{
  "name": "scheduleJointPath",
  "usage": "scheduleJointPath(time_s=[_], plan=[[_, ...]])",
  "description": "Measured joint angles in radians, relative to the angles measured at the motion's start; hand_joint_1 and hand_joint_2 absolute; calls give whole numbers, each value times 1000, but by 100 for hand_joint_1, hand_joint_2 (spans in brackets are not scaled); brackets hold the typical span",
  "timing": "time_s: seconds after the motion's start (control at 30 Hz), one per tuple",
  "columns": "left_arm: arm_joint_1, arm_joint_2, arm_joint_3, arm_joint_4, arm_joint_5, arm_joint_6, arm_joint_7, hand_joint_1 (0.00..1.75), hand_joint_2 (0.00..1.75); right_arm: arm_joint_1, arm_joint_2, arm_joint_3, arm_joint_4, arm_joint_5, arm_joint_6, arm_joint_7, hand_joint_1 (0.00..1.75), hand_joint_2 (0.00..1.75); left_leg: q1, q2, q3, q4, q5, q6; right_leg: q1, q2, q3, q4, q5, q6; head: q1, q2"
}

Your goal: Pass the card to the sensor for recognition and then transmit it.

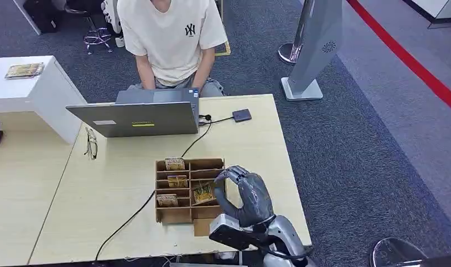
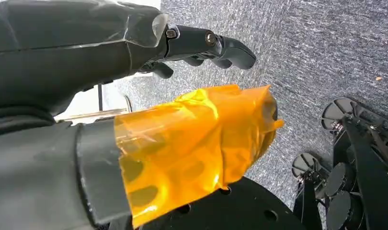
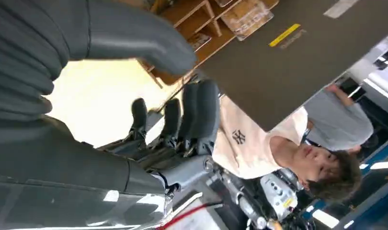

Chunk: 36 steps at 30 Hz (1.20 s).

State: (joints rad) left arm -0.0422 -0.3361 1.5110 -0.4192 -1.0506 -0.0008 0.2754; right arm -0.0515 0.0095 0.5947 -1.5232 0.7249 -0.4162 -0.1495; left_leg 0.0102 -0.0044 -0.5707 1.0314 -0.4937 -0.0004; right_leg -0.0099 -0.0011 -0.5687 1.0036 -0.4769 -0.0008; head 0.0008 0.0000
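Hovering with fingers apart and holding nothing, the right hand (image 1: 246,192) is sitting just right of the tilted card (image 1: 203,193) in the wooden tray (image 1: 163,214)

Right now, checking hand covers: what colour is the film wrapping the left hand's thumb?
Translucent orange film, clearest in the left wrist view.

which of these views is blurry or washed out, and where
Head view: sharp and evenly lit, cards in the wooden organizer readable as shapes. Right wrist view: the table past the right hand is blown out pale yellow, the background soft. Left wrist view: the left hand, close up, is soft, with glare on its orange film.
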Motion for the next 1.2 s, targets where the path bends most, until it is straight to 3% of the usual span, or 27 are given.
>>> scheduleJointPath(time_s=[0.27,0.3,0.43,0.6,1.07,1.2], plan=[[-1,4,0,0,-11,2,9,0,0,-59,-8,33,69,200,-72,123,54,175,0,0,0,0,0,0,0,0,0,0,0,0,0,0],[-1,5,0,0,-11,3,9,0,0,-66,-8,34,75,215,-73,132,70,175,0,0,0,0,0,0,0,0,0,0,0,0,0,0],[-1,8,0,0,-15,3,10,0,0,-93,-9,38,102,258,-72,162,68,175,0,0,0,0,0,0,0,0,0,0,0,0,0,0],[-1,12,0,0,-21,4,11,0,0,-118,-9,45,130,287,-71,187,93,175,0,0,0,0,0,0,0,0,0,0,0,0,0,0],[-1,18,0,0,-27,2,14,0,0,-186,-8,45,200,322,-53,221,79,175,0,0,0,0,0,0,0,0,0,0,0,0,0,0],[-1,18,0,0,-29,1,15,0,0,-200,-7,45,223,323,-40,222,84,175,0,0,0,0,0,0,0,0,0,0,0,0,0,0]])
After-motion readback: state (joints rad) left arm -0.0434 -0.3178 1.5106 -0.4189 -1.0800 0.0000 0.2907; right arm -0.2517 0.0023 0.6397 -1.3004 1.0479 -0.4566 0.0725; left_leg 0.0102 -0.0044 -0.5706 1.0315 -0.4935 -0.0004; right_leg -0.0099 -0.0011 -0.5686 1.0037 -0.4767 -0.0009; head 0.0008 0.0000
